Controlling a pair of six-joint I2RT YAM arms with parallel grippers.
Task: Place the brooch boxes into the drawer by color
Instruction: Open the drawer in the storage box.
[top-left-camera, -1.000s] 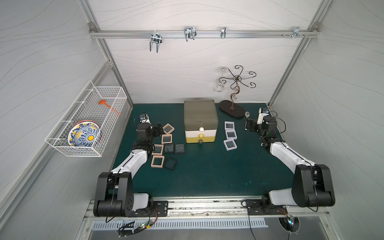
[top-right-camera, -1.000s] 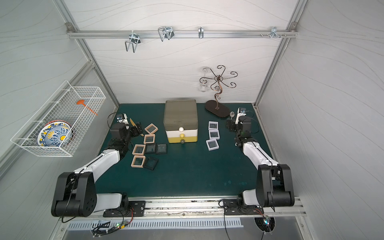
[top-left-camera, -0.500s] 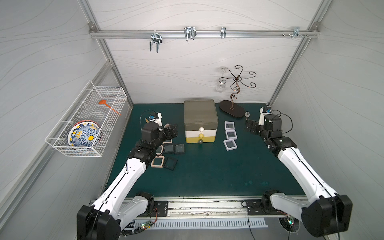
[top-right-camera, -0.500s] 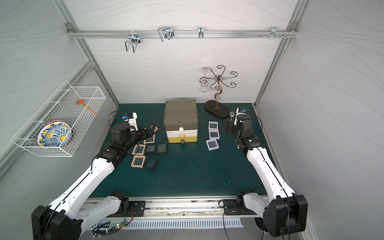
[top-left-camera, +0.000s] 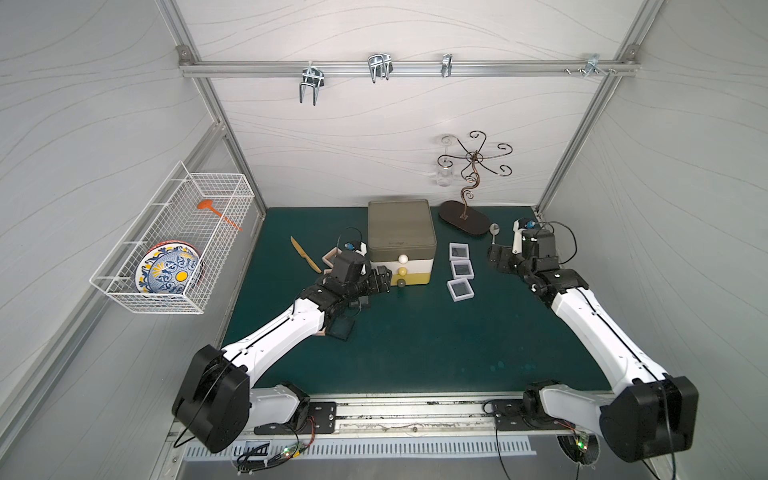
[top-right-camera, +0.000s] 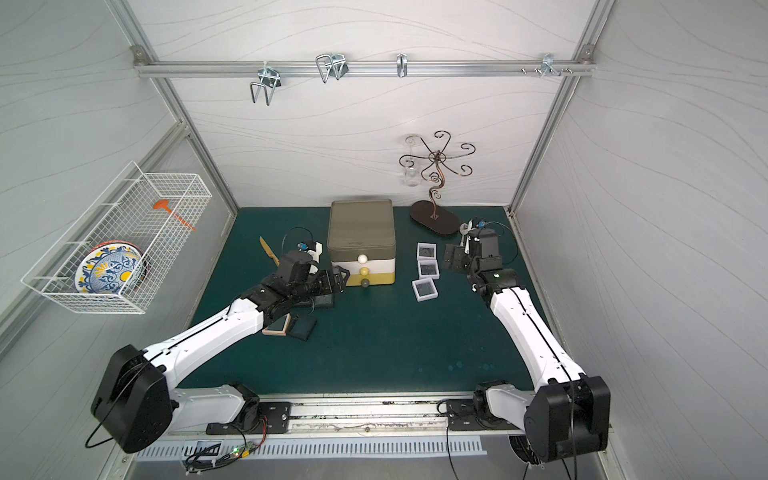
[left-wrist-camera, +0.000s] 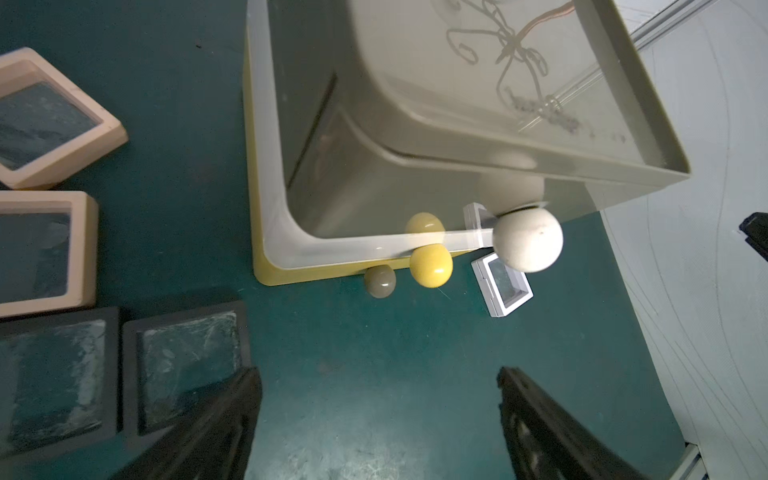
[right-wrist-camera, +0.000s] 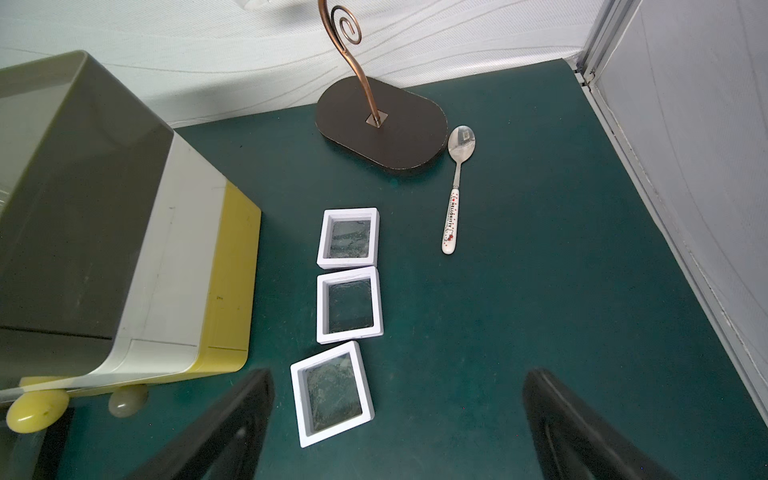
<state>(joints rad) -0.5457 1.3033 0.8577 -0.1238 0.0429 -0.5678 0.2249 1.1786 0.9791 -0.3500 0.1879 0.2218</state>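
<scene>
Looking at the left gripper (left-wrist-camera: 378, 415), has it got hold of anything?

No. Its fingers (left-wrist-camera: 216, 419) stand wide apart, with only the green mat (left-wrist-camera: 374, 365) between them. In a top view it hovers at centre frame, just left of the drawer (top-left-camera: 401, 228), level with the knobs (top-left-camera: 402, 271).

And the right gripper (right-wrist-camera: 395, 419)?

Spread wide too, and empty. In a top view it sits right of centre, near the white brooch boxes (top-left-camera: 462, 269) but apart from them.

Where do the boxes lie?

Three white ones form a column on the mat, just right of the drawer. The beige brooch boxes (left-wrist-camera: 41, 253) and black brooch boxes (left-wrist-camera: 187, 353) lie left of the drawer. In the top views they are mostly hidden under the left arm (top-left-camera: 291, 328).

And the drawer itself?

Upper centre of the frame, near the back edge of the mat. Olive tier on top, white in the middle, yellow at the bottom. All three look pushed in.
</scene>
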